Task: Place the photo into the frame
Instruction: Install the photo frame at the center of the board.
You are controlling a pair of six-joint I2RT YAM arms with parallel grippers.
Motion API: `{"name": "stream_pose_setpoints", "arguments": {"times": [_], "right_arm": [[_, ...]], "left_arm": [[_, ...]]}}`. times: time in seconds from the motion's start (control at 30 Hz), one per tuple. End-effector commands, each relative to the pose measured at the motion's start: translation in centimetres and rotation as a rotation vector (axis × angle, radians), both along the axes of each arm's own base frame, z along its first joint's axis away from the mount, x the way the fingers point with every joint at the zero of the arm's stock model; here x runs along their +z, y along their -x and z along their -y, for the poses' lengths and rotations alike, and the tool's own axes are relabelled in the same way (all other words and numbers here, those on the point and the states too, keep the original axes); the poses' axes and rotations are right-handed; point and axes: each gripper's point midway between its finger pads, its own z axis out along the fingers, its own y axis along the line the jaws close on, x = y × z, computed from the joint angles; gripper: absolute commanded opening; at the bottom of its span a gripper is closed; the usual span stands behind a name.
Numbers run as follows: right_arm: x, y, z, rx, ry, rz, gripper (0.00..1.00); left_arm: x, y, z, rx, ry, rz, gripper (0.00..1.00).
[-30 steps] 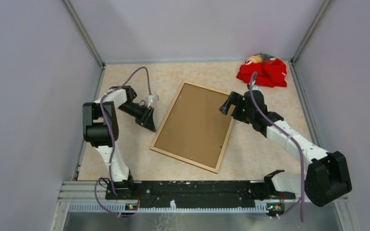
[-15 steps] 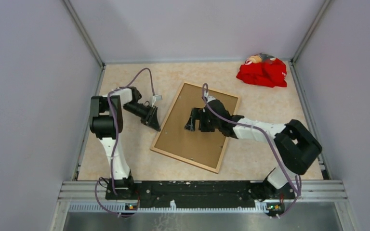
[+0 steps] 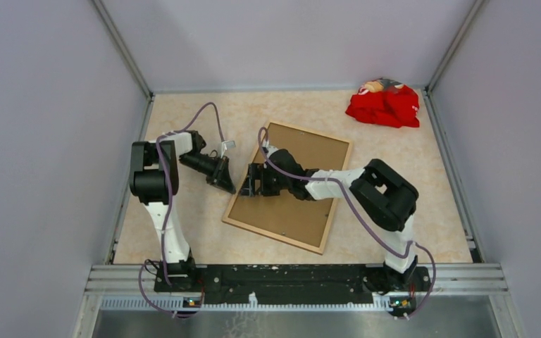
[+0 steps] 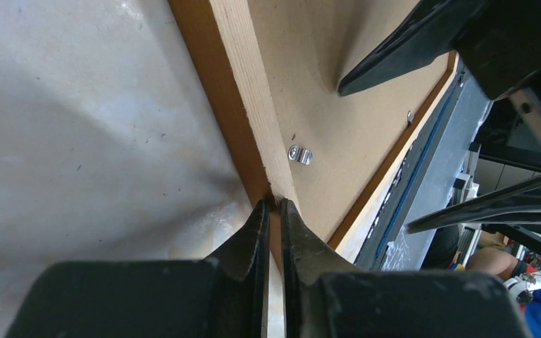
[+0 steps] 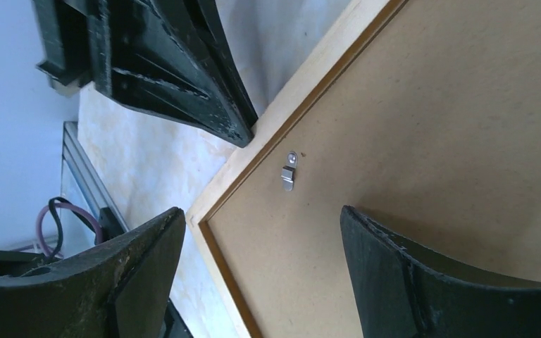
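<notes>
The frame [image 3: 329, 209] lies back up on the table, pale wood rim showing, with a plain brown backing board [image 3: 303, 211] inside it. The photo is hidden. My left gripper [image 3: 227, 184] is shut to a thin slit, its tips [image 4: 273, 204] against the frame's left rail [image 4: 253, 105]. My right gripper [image 3: 253, 180] reaches across the board to that same left edge. It hangs open [image 5: 260, 211] over the board [image 5: 430, 127], just short of a small metal clip [image 5: 289, 171], holding nothing. The left fingers [image 5: 183, 77] show beside the rail [image 5: 282, 113].
A crumpled red cloth [image 3: 384, 105] lies at the back right corner. Grey walls enclose the table on three sides. The arms' base rail [image 3: 289, 278] runs along the near edge. Small metal clips [image 4: 299, 155] sit along the board's edges.
My right arm has swung left across the frame, from its right edge to its left edge. My left gripper has closed further and moved onto the frame's left rail.
</notes>
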Motion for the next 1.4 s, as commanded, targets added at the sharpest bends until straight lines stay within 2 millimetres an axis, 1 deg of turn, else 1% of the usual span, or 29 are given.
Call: {"name": "stream_pose_setpoints", "arguments": {"times": [0.0, 0.3, 0.47, 1.0, 1.37], "right_arm": [[1.7, 0.4, -3.1, 0.051, -0.076, 0.027, 0.80], [0.3, 1.3, -4.2, 0.062, -0.085, -0.021, 0.79], [-0.1, 1.7, -4.6, 0.069, -0.092, -0.040, 0.78], [-1.0, 1.7, -5.3, 0.068, -0.105, -0.085, 0.77], [-1.7, 0.9, -5.7, 0.032, -0.105, -0.086, 0.76]], "left_arm": [[-1.3, -0.2, -0.6, -0.028, -0.062, 0.063, 0.11], [-1.1, -0.3, -0.6, -0.026, -0.067, 0.072, 0.09], [-1.1, -0.3, -0.6, -0.026, -0.067, 0.077, 0.08], [-1.0, -0.3, -0.6, -0.025, -0.067, 0.080, 0.07], [-0.9, -0.3, -0.5, -0.024, -0.061, 0.080, 0.07]]}}
